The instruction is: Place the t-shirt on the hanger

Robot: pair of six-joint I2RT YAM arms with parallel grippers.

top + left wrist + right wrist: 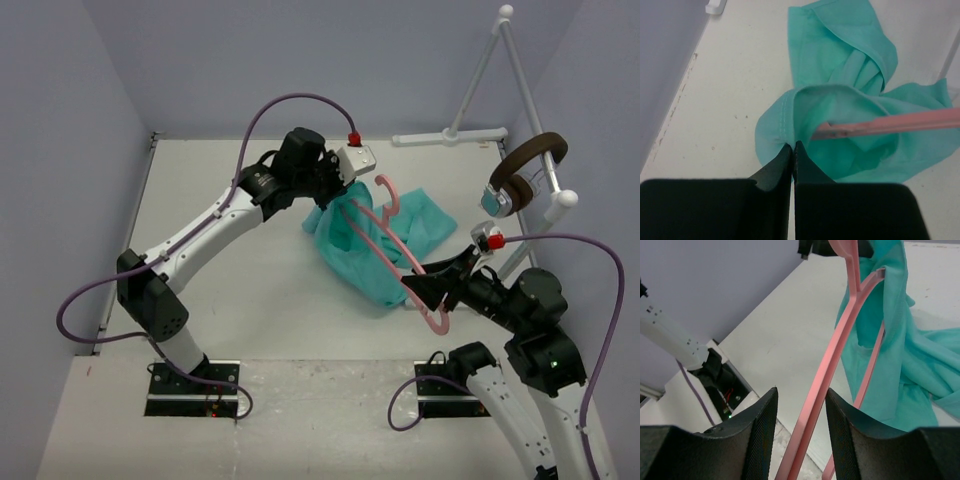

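t-shirt (385,250): teal, limp, light. it lies bunched on the table (250,300), draped around the far half of the hanger (405,265). likely to sag and slip off a smooth bar unless an edge is kept taut. best hold is a pinch on a stitched hem beside the opening, not the loose middle.

hanger: thin pink plastic, stiff, probably a bit springy and slick. best hold is on a straight bar at the end away from the cloth.

left gripper (793,147): jaws fully together, nipping the shirt's stitched edge just beside the hanger tip.

right gripper (801,412): jaws part way apart with the hanger bar between them. it looks clamped, carrying the hanger's near end.

left wrist view shows the hanger tip already inside a cloth opening. the top view hides that pinch behind the wrist. right wrist view shows the bar between the pads. only the top view gives the hook and the whole layout.
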